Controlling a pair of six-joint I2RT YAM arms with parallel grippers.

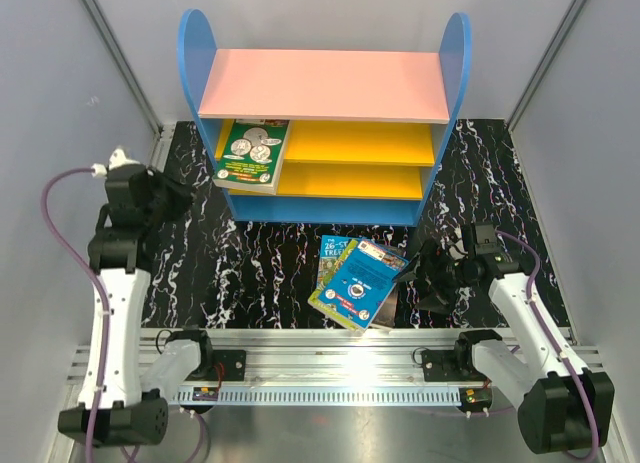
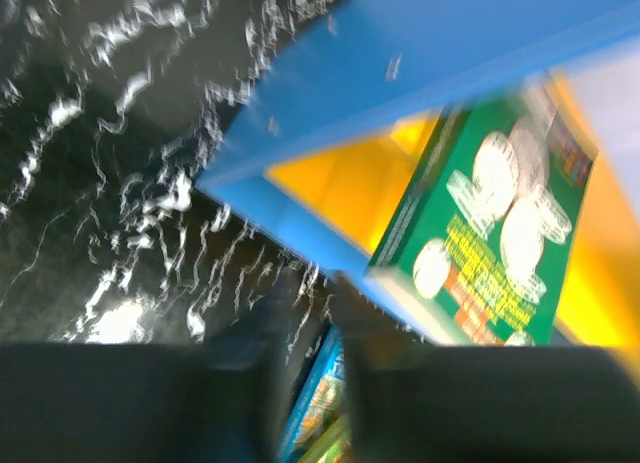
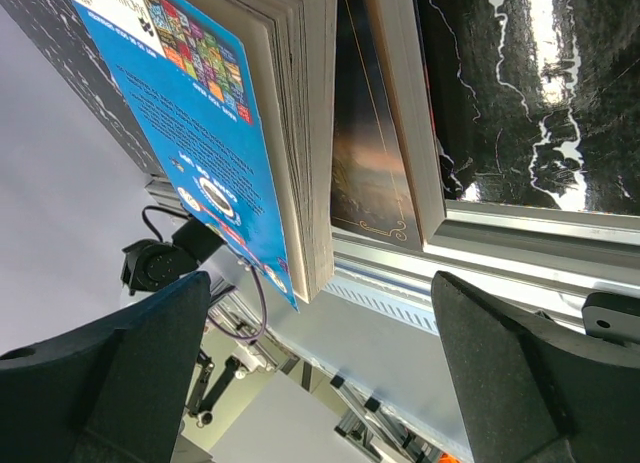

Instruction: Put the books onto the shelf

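Four books in play here: the green book with white coins [image 1: 253, 153] is lying flat on the upper yellow board [image 1: 360, 143] at the left end of the shelf [image 1: 193, 53], cover up, with its near edge hanging out a bit past the front of the board. The other three are piled on the black marbled bench [image 1: 230, 263] just in front of the shelf's blue bottom board. The blue one is on top and skewed. The "26-Storey Treehouse [image 1: 330, 258]" pokes out from under it on the shelf side, and the dark book [image 3: 365, 133] sits at the bottom; you mostly only see that one in the right wrist view. The right end effector [image 1: 425, 278] is down low at the right edge of that pile with its fingers spread wide, gripping nothing. In its own camera the page edge of the blue book sits between the two fingers [image 3: 120, 383], apart from both. The left end effector [image 1: 172, 196] is up by the shelf's left side panel, near the green book. Its wrist view is badly smeared, but its fingers are nearly closed. The aluminium rail [image 1: 330, 368] holding both arm bases runs along the near edge.
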